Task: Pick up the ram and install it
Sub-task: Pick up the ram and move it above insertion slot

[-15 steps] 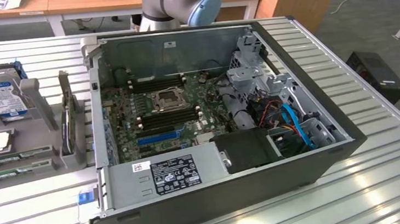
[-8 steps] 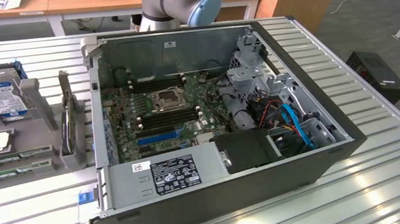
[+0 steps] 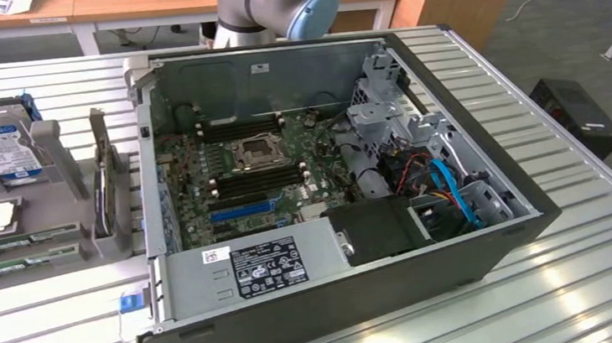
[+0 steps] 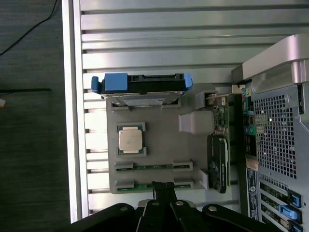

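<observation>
Ribbed metal table [image 4: 159,43], dark carpet floor [image 4: 29,145] past its edge, open PC case [image 3: 340,177] on top. Gripper [image 4: 163,184] body cut off; black fingers [image 4: 158,195] pressed together, tips over mid of the ram [image 4: 141,185], hiding that part, contact unclear. Thin green stick lies in matte grey plastic holder [image 4: 159,145], second stick [image 4: 153,167] just beyond fingertips.
</observation>
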`<state>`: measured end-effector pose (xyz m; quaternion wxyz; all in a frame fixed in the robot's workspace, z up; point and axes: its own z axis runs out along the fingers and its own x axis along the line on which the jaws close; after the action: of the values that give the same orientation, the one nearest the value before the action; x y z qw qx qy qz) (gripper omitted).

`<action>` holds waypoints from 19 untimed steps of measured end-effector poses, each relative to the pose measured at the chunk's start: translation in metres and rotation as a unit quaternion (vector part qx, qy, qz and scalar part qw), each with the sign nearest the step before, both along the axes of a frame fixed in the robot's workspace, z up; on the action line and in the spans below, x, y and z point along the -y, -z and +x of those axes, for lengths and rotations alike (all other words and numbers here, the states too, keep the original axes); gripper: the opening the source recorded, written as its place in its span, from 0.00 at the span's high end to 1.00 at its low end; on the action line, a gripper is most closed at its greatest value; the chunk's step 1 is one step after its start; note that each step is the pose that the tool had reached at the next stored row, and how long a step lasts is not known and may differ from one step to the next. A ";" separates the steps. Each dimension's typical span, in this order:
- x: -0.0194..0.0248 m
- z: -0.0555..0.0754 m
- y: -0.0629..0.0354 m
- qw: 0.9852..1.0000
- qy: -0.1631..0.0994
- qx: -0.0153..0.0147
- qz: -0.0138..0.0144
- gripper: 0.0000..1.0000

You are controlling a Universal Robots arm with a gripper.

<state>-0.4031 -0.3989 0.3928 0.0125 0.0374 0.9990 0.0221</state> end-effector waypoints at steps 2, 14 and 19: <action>0.0000 0.000 0.0000 1.000 0.000 0.000 0.000 0.90; 0.0000 0.000 0.0000 1.000 -0.017 0.000 0.000 0.90; 0.0000 0.000 0.0000 0.999 -0.036 0.000 0.000 0.90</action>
<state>-0.4032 -0.3989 0.3928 0.0117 0.0015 0.9997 0.0223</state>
